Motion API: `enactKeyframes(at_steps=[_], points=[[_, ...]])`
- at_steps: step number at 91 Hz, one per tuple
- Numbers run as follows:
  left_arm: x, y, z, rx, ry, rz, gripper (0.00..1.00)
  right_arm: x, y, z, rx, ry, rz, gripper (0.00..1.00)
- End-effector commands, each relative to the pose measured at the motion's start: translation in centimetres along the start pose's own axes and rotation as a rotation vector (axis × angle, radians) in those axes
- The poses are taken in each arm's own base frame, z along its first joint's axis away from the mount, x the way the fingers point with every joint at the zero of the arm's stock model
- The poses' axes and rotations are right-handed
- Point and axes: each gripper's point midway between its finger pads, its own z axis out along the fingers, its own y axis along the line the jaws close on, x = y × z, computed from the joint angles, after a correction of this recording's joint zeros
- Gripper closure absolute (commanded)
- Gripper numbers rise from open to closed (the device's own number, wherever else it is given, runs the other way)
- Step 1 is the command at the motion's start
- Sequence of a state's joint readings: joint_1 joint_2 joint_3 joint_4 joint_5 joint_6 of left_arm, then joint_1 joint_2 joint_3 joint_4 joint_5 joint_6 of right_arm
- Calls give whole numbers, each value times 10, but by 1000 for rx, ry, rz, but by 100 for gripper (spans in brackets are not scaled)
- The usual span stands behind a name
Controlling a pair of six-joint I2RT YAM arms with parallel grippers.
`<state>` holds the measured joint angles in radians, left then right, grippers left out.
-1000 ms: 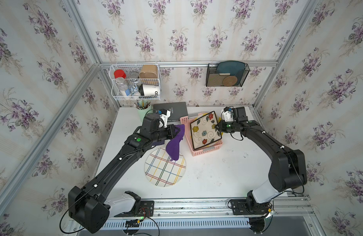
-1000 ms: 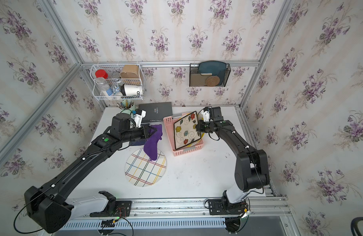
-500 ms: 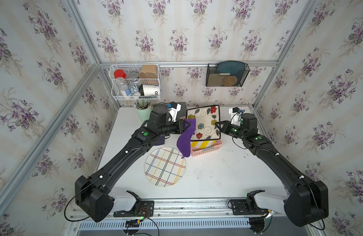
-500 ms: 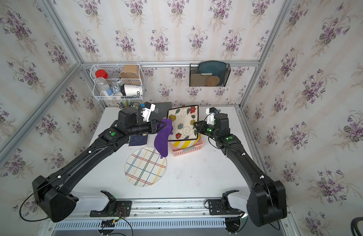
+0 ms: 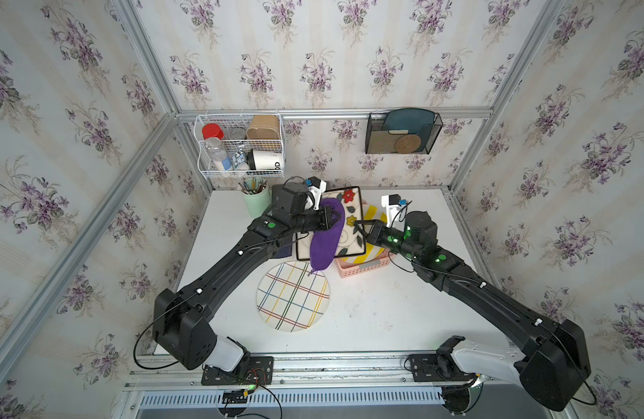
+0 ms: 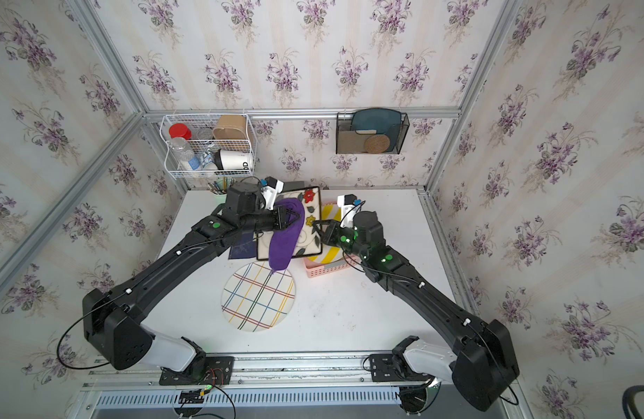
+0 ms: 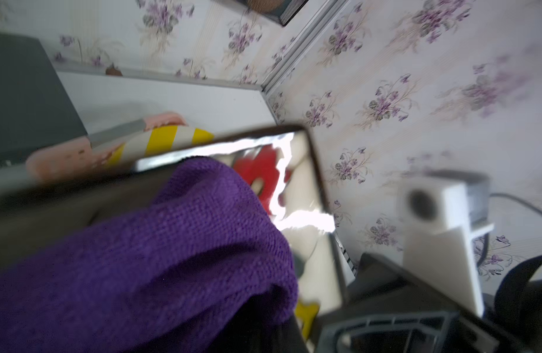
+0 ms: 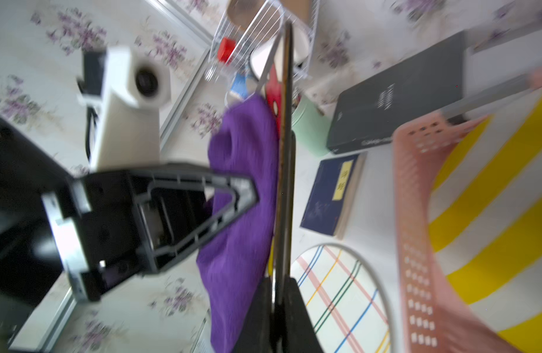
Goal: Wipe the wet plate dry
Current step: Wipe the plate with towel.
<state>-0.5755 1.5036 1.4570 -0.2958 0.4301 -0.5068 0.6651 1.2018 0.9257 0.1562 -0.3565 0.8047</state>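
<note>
floral plate (image 5: 350, 228) | both top views: held aloft beside pink basket (image 5: 364, 267), right gripper (image 5: 360, 230) clamped on its rim; left gripper (image 5: 330, 220) pinching purple cloth (image 5: 326, 237) over its face | left wrist: glare on the plate's uncovered corner (image 7: 301, 154) | right wrist: plate edge-on (image 8: 287, 146), cloth (image 8: 242, 244) touching it

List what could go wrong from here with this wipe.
1. The right gripper pinches the floral plate by one edge. Pressure from the purple cloth in the left gripper could twist it loose, dropping it toward the pink basket and striped plate beneath.
2. The cloth's loose tail hangs over the plaid plate and might drag across it.
</note>
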Motion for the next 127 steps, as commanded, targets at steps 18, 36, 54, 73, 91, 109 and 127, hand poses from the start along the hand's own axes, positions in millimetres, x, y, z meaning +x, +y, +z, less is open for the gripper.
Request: enactKeyframes(at_steps=[18, 36, 54, 73, 91, 109, 127], points=[[43, -2, 17, 32, 139, 33, 100, -102, 64, -57, -230, -346, -113, 100], [80, -21, 7, 187, 233, 9, 100, -101, 49, -62, -210, -341, -83, 100], [83, -56, 20, 273, 251, 40, 100, -74, 69, -34, -296, -266, -60, 100], [60, 1, 19, -18, 152, 1, 100, -109, 43, -54, -171, -374, -61, 100], [20, 36, -12, -164, 18, -4, 100, -77, 44, -44, -191, -261, -134, 100], [0, -8, -3, 48, 36, 65, 100, -39, 62, -28, -278, -182, -126, 100], [6, -13, 14, 55, 79, 58, 100, -73, 57, -44, -260, -275, -103, 100]])
